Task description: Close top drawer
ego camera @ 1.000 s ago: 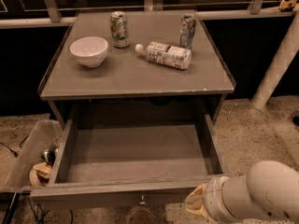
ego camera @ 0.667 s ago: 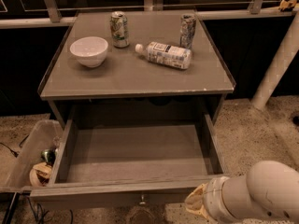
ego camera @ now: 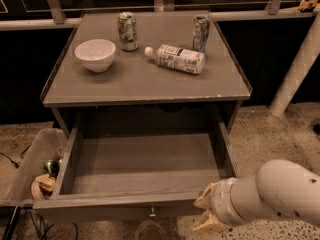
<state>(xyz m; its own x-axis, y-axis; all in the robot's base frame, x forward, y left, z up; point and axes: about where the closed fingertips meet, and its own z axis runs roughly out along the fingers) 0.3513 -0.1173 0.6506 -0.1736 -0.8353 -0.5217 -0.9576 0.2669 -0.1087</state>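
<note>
The grey bench (ego camera: 135, 86) fills the middle of the view. Its top drawer (ego camera: 145, 156) is pulled out to what looks like full travel, and the inside is bare. The robot's arm (ego camera: 280, 194) comes in from the lower right. The hand (ego camera: 204, 214) sits at the right end of the drawer's front panel, at or just beside it, with its two fingers (ego camera: 204, 201) spread apart and nothing visibly between them. A clear plastic bin (ego camera: 27, 159) with odds and ends in it stands just beside the drawer's left wall.

The main risk is an off-centre push. The hand is well to the right of the small knob (ego camera: 151, 213), so pressing there would likely skew the drawer and jam it on its runners. A hard shove could also shake the bench top. The plastic bottle (ego camera: 177, 59) lying on its side looks the likeliest to roll, and it lies nearer the right edge than the white bowl (ego camera: 95, 54) or the green can (ego camera: 128, 31). A spread finger could also catch on the panel's top edge or be nipped against the frame as the gap closes.

The drawer's path inward looks unobstructed. The floor to the right of the bench is open for the arm, and the left side is crowded by the bin.
</note>
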